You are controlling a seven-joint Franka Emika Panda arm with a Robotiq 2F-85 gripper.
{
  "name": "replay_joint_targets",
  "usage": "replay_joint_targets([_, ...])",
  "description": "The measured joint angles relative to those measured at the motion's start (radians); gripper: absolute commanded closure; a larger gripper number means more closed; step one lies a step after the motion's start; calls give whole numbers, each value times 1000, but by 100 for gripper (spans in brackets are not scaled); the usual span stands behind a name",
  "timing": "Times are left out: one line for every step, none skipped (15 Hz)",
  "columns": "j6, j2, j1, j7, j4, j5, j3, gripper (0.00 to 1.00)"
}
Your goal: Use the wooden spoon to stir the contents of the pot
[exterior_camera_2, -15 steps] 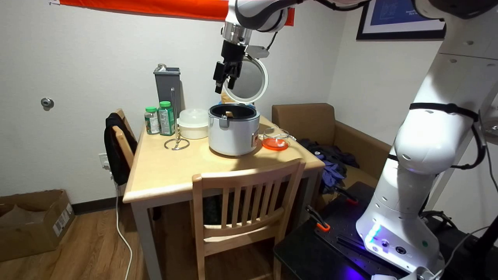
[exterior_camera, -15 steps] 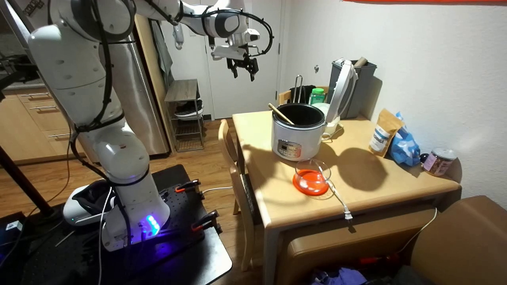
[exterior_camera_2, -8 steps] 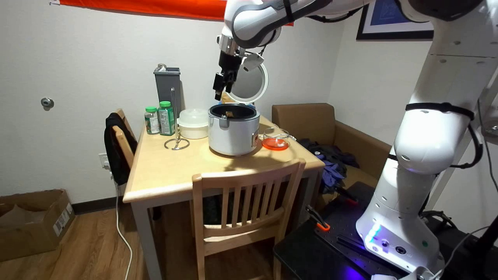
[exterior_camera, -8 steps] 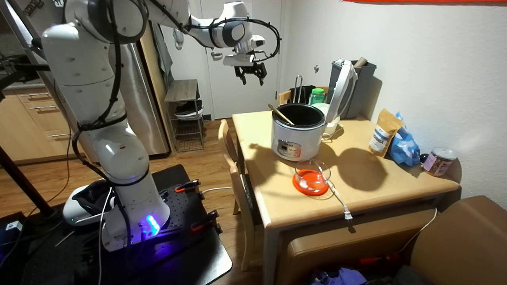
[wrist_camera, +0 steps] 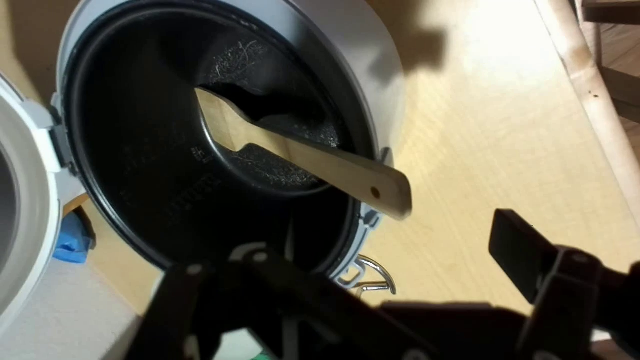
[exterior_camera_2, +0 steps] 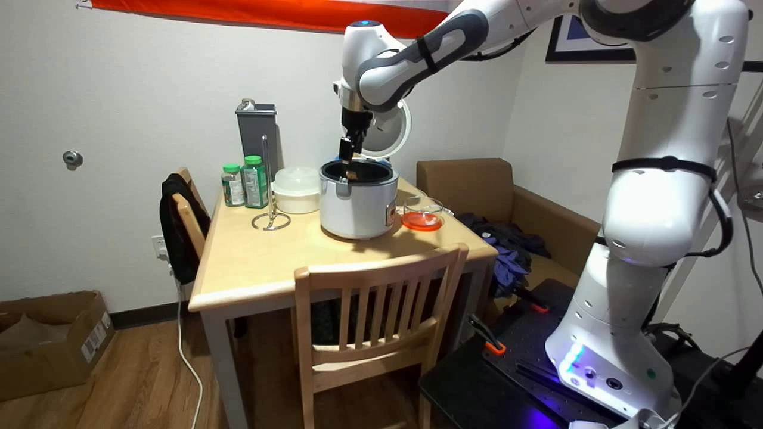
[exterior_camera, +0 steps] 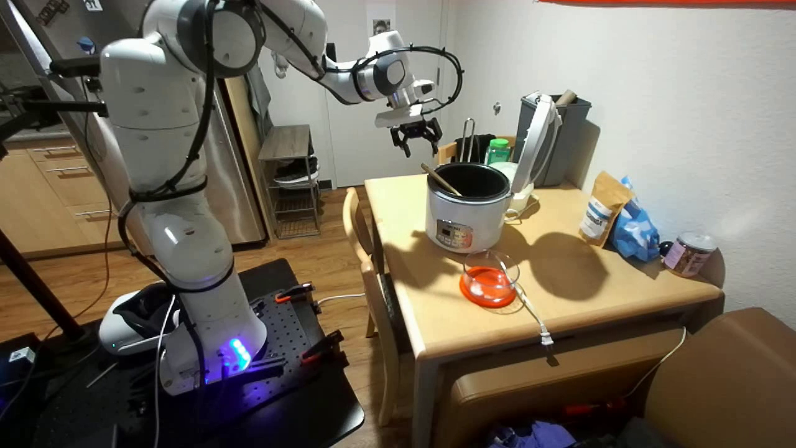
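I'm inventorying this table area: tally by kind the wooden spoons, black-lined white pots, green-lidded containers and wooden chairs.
Long brownish wooden spoon: 1
White cylindrical pot: 1
Green-lidded upright containers: 2
Pale wooden chairs: 2
Total: 6

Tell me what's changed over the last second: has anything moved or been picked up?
The fingers have come down, closer to the pot and the handle end of the wooden spoon. Nothing was taken hold of or let go; the fingers remain open. The spoon still leans in the pot, and the pot and its raised lid are where they were.
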Motion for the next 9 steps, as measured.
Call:
replay_joint_targets([3,14,-2,0,6,-2,-5,0])
replay_joint_targets([7,28,-4,0,13,-2,-8,0])
replay_joint_targets([8,42,-6,0,19,0,-8,0])
replay_joint_targets([9,55,-6,0,26,1,-8,0])
replay_joint_targets([9,67,-5,0,33,1,-8,0])
replay_joint_targets([9,78,-5,0,40,0,-8,7])
replay_joint_targets([9,90,-4,0,46,0,-8,26])
replay_joint_targets([9,99,-5,0,50,-1,-8,32])
replay_joint_targets([9,107,-5,0,53,-1,-9,42])
